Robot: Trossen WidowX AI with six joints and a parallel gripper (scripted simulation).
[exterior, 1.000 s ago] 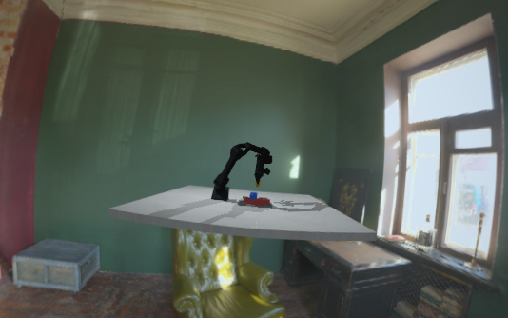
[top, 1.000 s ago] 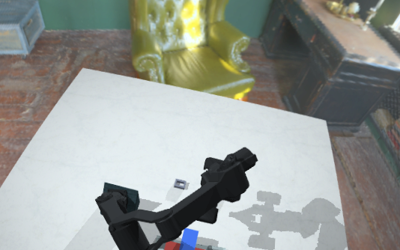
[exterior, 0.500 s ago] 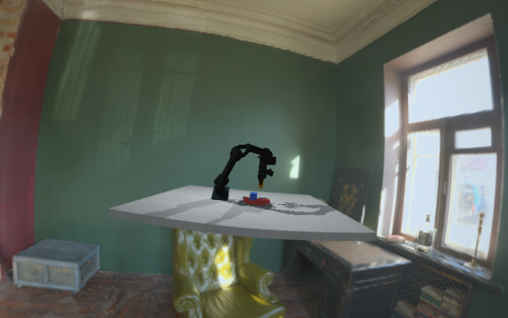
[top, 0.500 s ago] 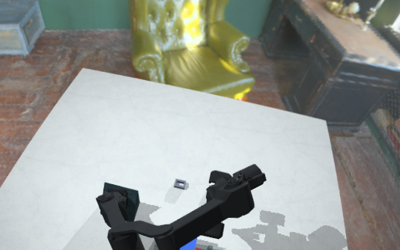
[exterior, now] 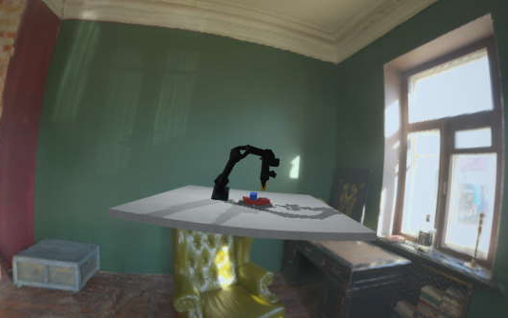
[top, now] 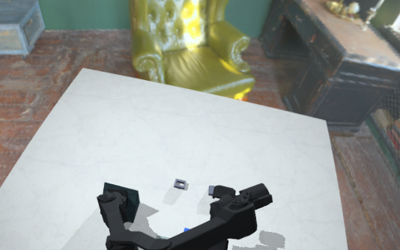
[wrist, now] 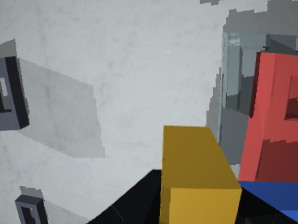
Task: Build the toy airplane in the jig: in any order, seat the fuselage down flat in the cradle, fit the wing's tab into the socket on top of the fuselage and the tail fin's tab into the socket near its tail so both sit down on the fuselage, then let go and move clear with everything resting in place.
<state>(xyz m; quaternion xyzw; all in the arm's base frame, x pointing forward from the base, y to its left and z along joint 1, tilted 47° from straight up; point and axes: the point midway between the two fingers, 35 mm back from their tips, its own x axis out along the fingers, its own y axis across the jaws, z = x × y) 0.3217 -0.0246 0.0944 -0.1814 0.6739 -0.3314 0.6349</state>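
Note:
The yellow tail fin (exterior: 263,187) (wrist: 187,155) is held between the fingers of my gripper (exterior: 263,184) (wrist: 184,180), which is shut on it, above the table. The red fuselage (exterior: 257,202) (wrist: 272,115) lies in the grey see-through cradle (wrist: 231,75); the wrist view shows part of a square socket in its top at the right edge. The blue wing (top: 187,230) (exterior: 253,195) (wrist: 280,188) is on top of the fuselage; its tab is hidden. The fin is left of the fuselage in the wrist view, apart from it. In the top view the arm hides the fin.
A small dark grey hollow holder (top: 176,183) (wrist: 30,200) stands on the white table (top: 203,131). A larger grey holder (top: 211,190) (wrist: 20,100) stands beyond it, partly behind the arm in the top view. The arm's base is at the table's left.

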